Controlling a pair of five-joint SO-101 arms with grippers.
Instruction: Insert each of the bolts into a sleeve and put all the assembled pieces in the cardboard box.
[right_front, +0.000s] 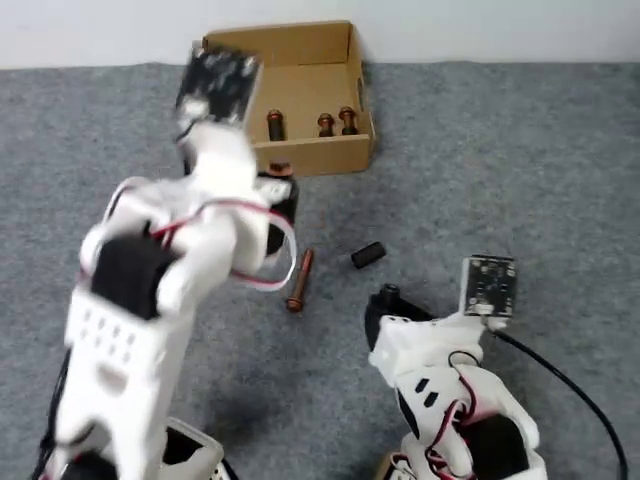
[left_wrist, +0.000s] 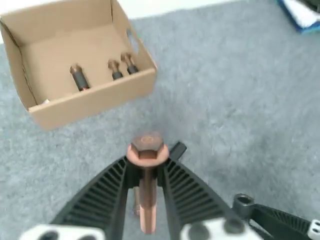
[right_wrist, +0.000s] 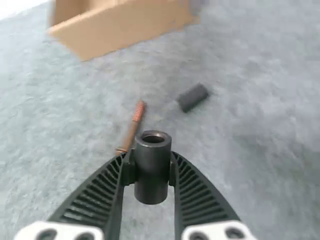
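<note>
– Grey worktop (right_front: 520, 150): how far along?
– Three pieces (right_front: 325, 124) lie in the box (right_front: 310, 155). Two pairs seem left; a loose bolt (right_front: 299, 278) and loose sleeve (right_front: 368, 254) lie before it.
– The arms?
– Left end effector (left_wrist: 146, 167) clamps a bolt (left_wrist: 146, 200) near the box; right end effector (right_wrist: 151, 162) grips a sleeve (right_wrist: 151, 180) farther off.

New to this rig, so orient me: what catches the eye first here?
The left gripper grips a copper bolt; the right gripper grips a black sleeve. Three assembled pieces sit in the cardboard box, and a spare bolt and spare sleeve lie on the carpet in front of it.
</note>
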